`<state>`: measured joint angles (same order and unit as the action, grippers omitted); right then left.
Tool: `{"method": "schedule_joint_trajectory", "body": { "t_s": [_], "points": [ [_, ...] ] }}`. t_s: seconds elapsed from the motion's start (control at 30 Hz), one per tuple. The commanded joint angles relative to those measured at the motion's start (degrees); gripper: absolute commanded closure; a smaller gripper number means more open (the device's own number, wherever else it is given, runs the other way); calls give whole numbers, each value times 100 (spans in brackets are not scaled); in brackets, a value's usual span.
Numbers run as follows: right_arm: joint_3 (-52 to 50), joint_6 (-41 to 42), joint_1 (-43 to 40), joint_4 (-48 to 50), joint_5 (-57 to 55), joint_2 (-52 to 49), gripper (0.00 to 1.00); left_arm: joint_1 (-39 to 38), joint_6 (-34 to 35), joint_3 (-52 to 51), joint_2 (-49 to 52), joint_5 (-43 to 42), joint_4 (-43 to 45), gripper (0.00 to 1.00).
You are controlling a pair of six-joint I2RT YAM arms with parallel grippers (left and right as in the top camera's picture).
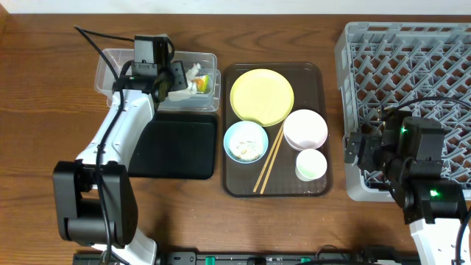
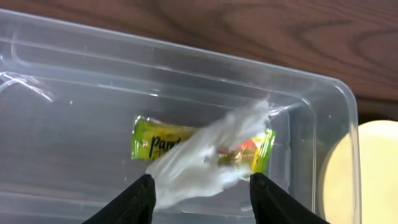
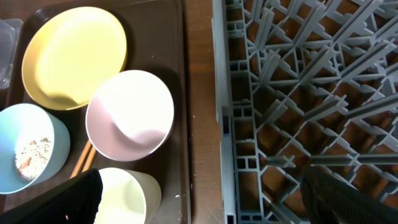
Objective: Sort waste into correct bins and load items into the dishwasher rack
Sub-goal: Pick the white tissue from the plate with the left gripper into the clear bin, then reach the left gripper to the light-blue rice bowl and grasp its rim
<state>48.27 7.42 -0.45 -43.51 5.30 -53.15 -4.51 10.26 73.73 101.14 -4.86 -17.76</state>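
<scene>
Left gripper point(image 2: 202, 186), jaws apart, hangs over the crumpled white tissue point(image 2: 199, 162) lying on the green-and-yellow wrapper point(image 2: 152, 142) in the clear plastic tub point(image 2: 311, 93), seemingly their bin; right gripper point(image 3: 202, 186) gapes empty at the grey lattice rack point(image 3: 298, 74)

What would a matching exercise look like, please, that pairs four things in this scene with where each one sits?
Things:
1. wrapper
2. rice grains
3. chopsticks
4. black tray

Places:
A. in the light blue bowl
B. directly on the brown serving tray
C. directly on the table
D. in the clear tub

Pairs: 1-D, 2-A, 3-B, 4-C.
</scene>
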Motion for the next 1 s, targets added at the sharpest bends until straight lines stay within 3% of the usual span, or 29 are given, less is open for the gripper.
{"method": "schedule_joint_trajectory", "body": {
  "t_s": [0.0, 0.17, 0.4, 0.6, 0.7, 0.97],
  "points": [
    [116, -20, 48, -2, -55, 20, 1, 4, -85, -31, -354, -70, -17, 48],
    [116, -20, 48, 0, -55, 20, 1, -348, -52, -33, -957, -1145, -579, 48],
    [116, -20, 48, 13, -52, 20, 1, -1692, 120, -66, -990, -1137, -1768, 46],
    [116, -20, 48, 15, -52, 20, 1, -2981, 304, -125, -627, -501, -1821, 45],
    [116, -20, 48, 15, -52, 20, 1, -3469, 315, -125, -293, 22, -1797, 41],
    [116, -20, 48, -4, -52, 20, 1, -3974, 315, -125, 654, 216, -1617, 41]
  ]
}}
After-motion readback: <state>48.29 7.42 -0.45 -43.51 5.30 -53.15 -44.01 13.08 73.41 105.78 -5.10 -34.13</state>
